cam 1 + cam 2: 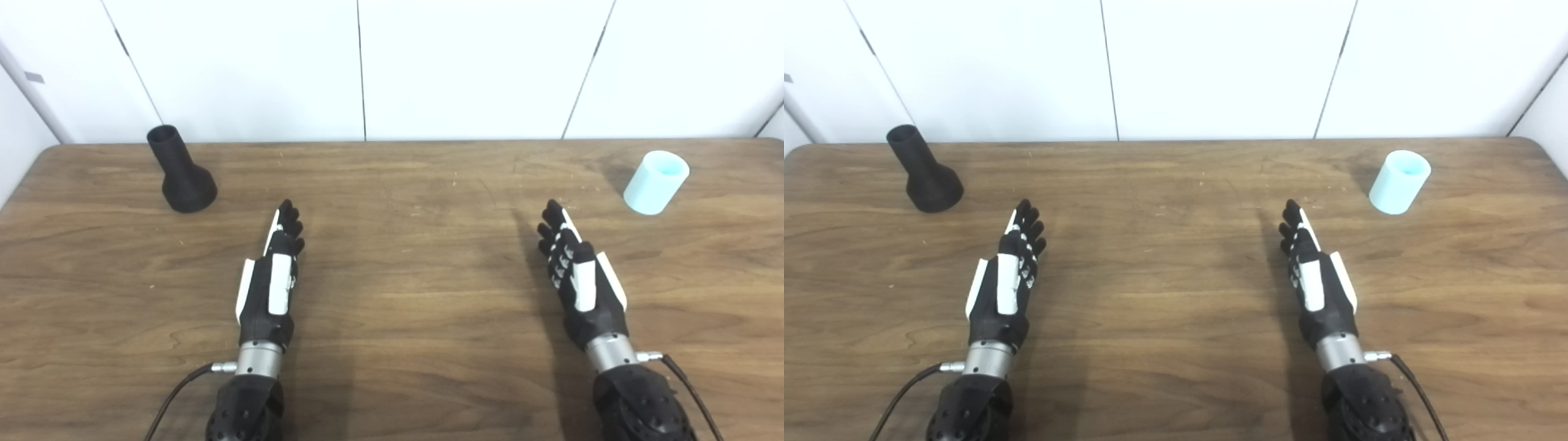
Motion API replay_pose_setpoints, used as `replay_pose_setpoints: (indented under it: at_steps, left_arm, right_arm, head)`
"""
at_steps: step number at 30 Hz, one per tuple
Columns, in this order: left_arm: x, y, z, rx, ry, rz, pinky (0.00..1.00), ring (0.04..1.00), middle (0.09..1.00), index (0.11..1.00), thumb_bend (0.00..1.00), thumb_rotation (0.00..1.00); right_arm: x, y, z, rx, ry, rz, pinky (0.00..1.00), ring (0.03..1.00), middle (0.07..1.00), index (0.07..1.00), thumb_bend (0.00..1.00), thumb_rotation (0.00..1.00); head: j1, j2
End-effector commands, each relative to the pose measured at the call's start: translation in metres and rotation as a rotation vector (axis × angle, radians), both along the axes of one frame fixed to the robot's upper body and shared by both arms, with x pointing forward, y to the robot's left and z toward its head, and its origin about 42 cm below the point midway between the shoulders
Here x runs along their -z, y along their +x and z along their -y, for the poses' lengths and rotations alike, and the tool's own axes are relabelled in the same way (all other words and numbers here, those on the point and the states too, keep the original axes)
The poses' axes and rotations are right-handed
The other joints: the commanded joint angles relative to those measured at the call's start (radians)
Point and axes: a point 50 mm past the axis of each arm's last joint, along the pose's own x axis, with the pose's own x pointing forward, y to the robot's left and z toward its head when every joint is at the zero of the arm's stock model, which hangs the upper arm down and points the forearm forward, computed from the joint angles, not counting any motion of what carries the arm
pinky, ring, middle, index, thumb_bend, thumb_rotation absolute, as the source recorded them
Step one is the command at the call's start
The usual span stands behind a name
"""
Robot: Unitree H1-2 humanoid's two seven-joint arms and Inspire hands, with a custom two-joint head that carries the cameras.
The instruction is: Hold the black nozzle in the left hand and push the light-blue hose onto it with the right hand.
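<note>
The black nozzle (pixel 181 172) stands upright at the far left of the wooden table (pixel 404 288), wide base down and narrow neck up. The light-blue hose (pixel 655 182), a short open cylinder, stands at the far right. My left hand (pixel 272 275) hovers over the table, open with fingers stretched forward, below and to the right of the nozzle and well apart from it. My right hand (pixel 579 272) is also open, fingers extended, below and to the left of the hose, holding nothing.
A white panelled wall (pixel 367 67) runs along the table's far edge. Black cables (pixel 177 386) trail from both wrists toward the bottom edge. Bare wood lies between the two hands.
</note>
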Motion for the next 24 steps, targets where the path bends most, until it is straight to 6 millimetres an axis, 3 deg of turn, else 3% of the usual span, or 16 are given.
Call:
replay_pose_setpoints:
  at_steps: [1,18,24]
  left_arm:
    - [-0.016,0.002,0.003,-0.001,0.000,0.078,1.00,1.000,1.000,1.000,0.93,1.00]
    - [-0.016,0.002,0.003,-0.006,0.014,0.074,1.00,1.000,1.000,1.000,0.90,1.00]
    - [-0.013,0.001,0.004,-0.008,0.012,0.076,1.00,1.000,1.000,1.000,0.90,1.00]
  right_arm:
    - [-0.017,0.007,-0.002,-0.010,0.015,0.097,1.00,1.000,1.000,1.000,0.78,1.00]
    - [-0.009,0.012,-0.002,-0.007,0.062,0.179,1.00,1.000,1.000,1.000,0.81,1.00]
    - [-0.004,0.009,0.001,-0.010,0.055,0.161,1.00,1.000,1.000,1.000,0.80,1.00]
  head:
    - [0.001,0.001]
    - [0.006,-0.001]
    - [0.045,-0.045]
